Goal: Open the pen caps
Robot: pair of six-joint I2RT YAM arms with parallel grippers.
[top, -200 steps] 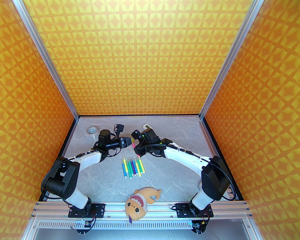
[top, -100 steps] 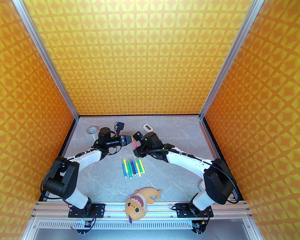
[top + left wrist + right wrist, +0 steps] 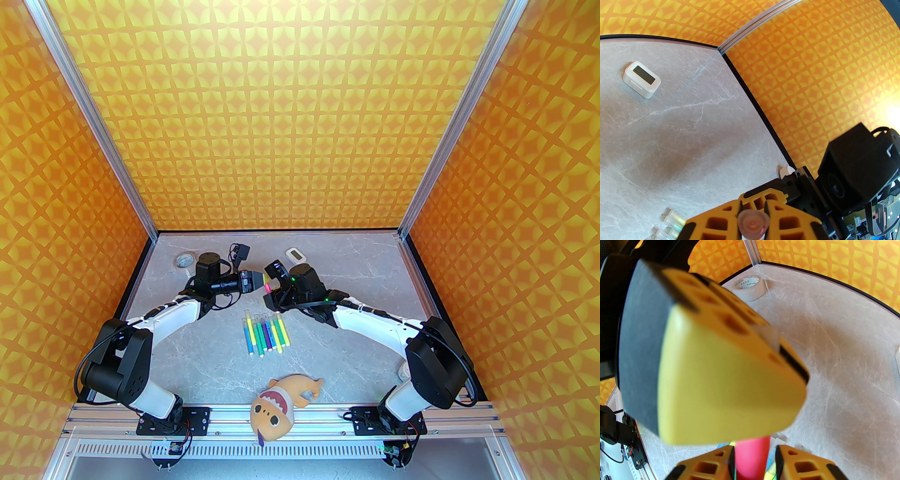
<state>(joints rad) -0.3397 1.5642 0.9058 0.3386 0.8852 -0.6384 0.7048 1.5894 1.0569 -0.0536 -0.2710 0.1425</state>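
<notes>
Right gripper [image 3: 754,452] is nudging closer, straddling the pink pen [image 3: 751,465]; clamped or not, I cannot tell. Left gripper [image 3: 753,208] is pinching its pen cap [image 3: 752,223], likely light, stiff, slick; I am favouring mid-barrel.

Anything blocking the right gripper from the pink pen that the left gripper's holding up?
Nothing visible. The pink plastic pen barrel sits between the right gripper's fingers, and the left gripper clamps its pale translucent cap.

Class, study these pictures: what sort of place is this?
Most likely a robot test booth: a left arm and a right arm bolted to a metal rail, patterned walls boxing in a small table, and practice props such as pens and a plush toy.
</notes>
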